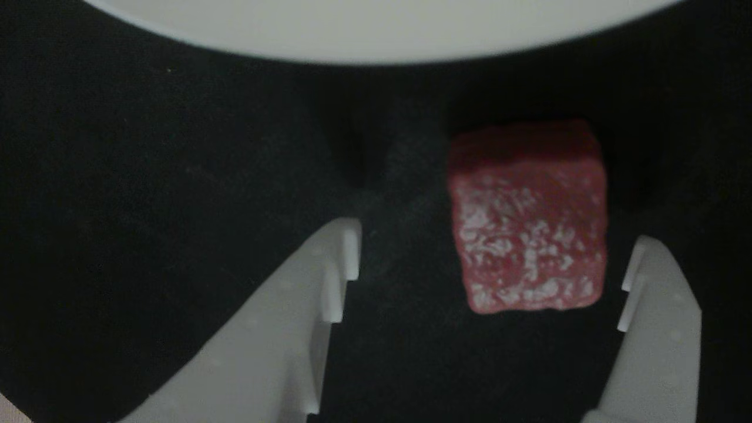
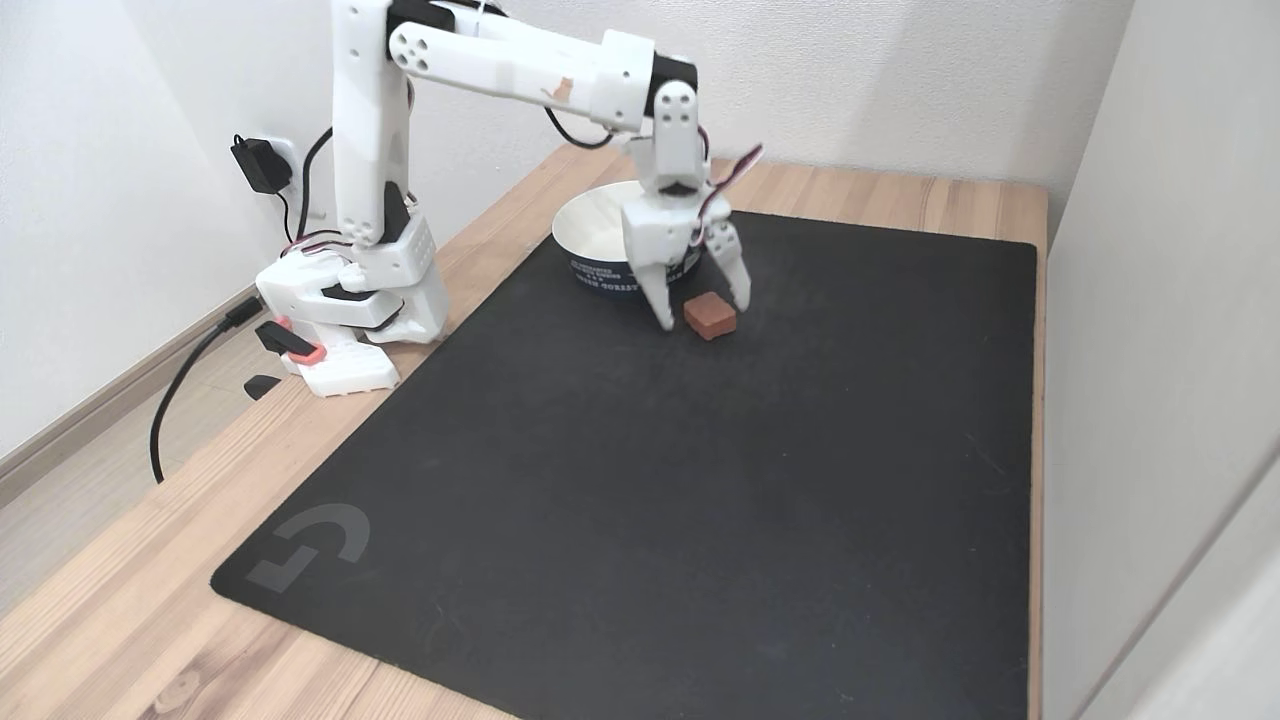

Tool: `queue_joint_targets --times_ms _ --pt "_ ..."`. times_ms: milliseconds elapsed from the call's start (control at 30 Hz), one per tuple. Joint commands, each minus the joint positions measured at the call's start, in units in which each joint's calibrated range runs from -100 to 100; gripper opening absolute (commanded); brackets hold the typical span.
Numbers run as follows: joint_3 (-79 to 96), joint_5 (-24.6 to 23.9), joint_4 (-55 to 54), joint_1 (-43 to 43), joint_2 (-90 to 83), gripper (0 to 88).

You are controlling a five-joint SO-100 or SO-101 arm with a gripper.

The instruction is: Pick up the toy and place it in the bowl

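While straddling the toy (image 2: pixel 710 316) on the black mat (image 2: pixel 640 480), hanging spread wide with nothing gripped: the white pincer (image 2: pixel 702 304), fingertips low at either side. In the other view, sitting between the fingers (image 1: pixel 329 276), nearer the right one, apart from both: the crinkled red cube (image 1: pixel 527 217), with an off-white rim (image 1: pixel 376 35) curving above. In the fixed view, standing just behind on the black mat: the bowl (image 2: pixel 600 235), dark-banded outside.

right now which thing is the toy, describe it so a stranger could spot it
Start at the black mat on the wooden table, then find the white bowl near its far edge. Just in front of the bowl, between the open hand's fingers, sits the toy: a small dark red cube, the mat's only red thing.
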Motion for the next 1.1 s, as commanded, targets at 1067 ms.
queue_joint_targets --times_ms 1067 --pt "-1.99 -0.25 -4.48 -0.10 3.82 3.0"
